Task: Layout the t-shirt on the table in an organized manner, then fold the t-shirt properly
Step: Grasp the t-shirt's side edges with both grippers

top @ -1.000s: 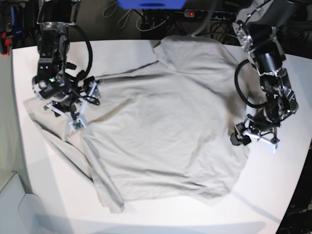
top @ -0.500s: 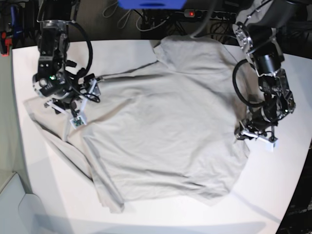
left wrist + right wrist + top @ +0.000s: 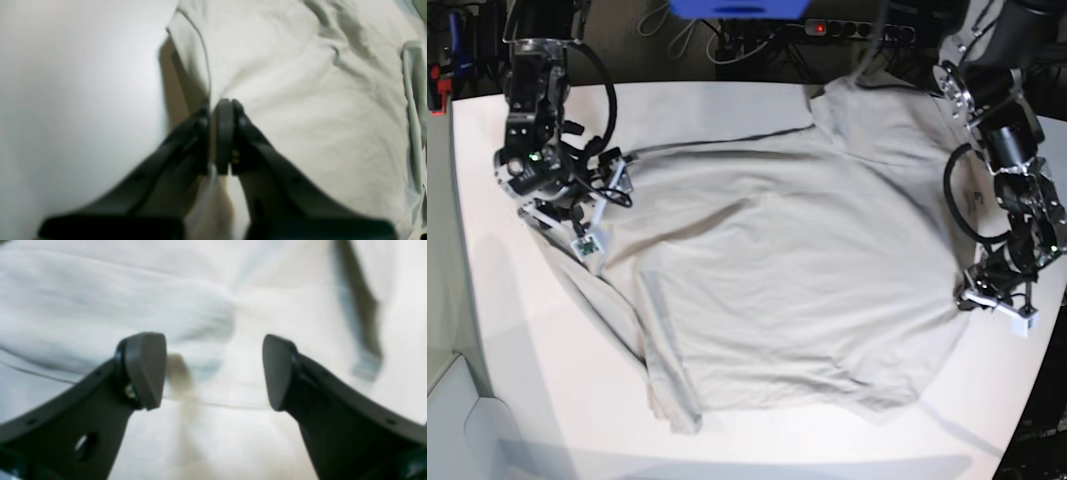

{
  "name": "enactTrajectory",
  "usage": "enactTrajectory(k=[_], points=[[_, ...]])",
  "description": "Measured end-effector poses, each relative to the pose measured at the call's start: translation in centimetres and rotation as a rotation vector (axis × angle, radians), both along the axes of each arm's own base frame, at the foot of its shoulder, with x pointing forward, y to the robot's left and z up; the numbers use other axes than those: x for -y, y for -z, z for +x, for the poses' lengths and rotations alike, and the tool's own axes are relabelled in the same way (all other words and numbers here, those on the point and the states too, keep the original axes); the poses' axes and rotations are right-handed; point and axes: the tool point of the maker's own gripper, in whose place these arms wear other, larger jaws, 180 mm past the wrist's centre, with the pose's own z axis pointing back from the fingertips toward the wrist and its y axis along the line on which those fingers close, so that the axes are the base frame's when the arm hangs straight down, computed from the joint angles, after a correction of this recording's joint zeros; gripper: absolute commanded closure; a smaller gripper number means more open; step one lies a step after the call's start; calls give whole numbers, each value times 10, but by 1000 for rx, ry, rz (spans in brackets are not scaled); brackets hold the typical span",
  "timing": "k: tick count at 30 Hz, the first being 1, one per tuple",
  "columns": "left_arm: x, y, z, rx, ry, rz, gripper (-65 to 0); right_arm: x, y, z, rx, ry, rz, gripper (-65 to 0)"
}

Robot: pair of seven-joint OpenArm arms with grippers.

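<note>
blue object [image 3: 739, 7]: flat blue shape at the top edge, cut off by the frame
power strip [image 3: 852, 29]: dark, behind the bench's far edge, a red light at its left end
cables [image 3: 727, 42]: pale loops on the dark floor under the blue object
red item [image 3: 437, 88]: far left edge, partly hidden

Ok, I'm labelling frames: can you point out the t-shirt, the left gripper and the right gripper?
t-shirt [image 3: 787, 290]: base view, middle of the cloth body.
left gripper [image 3: 224, 133]: left wrist view, between the closed fingertips pinching the shirt's edge.
right gripper [image 3: 213, 371]: right wrist view, gap between the open fingertips above the cloth.
</note>
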Motion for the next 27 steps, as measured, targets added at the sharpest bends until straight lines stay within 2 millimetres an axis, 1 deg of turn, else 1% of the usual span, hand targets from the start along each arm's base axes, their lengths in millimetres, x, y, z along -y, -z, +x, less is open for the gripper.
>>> enactTrajectory(k=[4, 8, 10, 12, 14, 16, 18, 22, 23, 27], points=[[-5, -8, 4, 17, -6, 9, -2, -5, 5, -7, -19, -15, 2, -454], [-5, -7, 4, 14, -4, 10, -2, -25, 11, -13, -41, -80, 6, -450], [-4, -7, 4, 13, -3, 11, -2, -34, 11, -15, -39, -103, 18, -426], [-4, -14, 5, 30, 2, 28, -2, -41, 14, -20, -52, -126, 20, -371], [-5, -23, 8, 56, 3, 42, -2, -46, 15, -20, -51, -136, 33, -308], [-6, -28, 9, 70, 3, 47, -2, -46, 25, -17, -56, -128, 48, -244], [-7, -27, 8, 66, 2, 53, -2, -45, 33, -13, -42, -115, 76, -177], [-10, -22, 4, 52, 1, 58, -2, -43, 36, 0, -11, -90, 110, -27], [-12, -23, 3, 49, 0, 62, -2, -40, 37, 2, -9, -68, 133, 0], [-19, -24, 1, 54, -11, 73, -2, -22, 38, 8, 9, -2, 175, 0]])
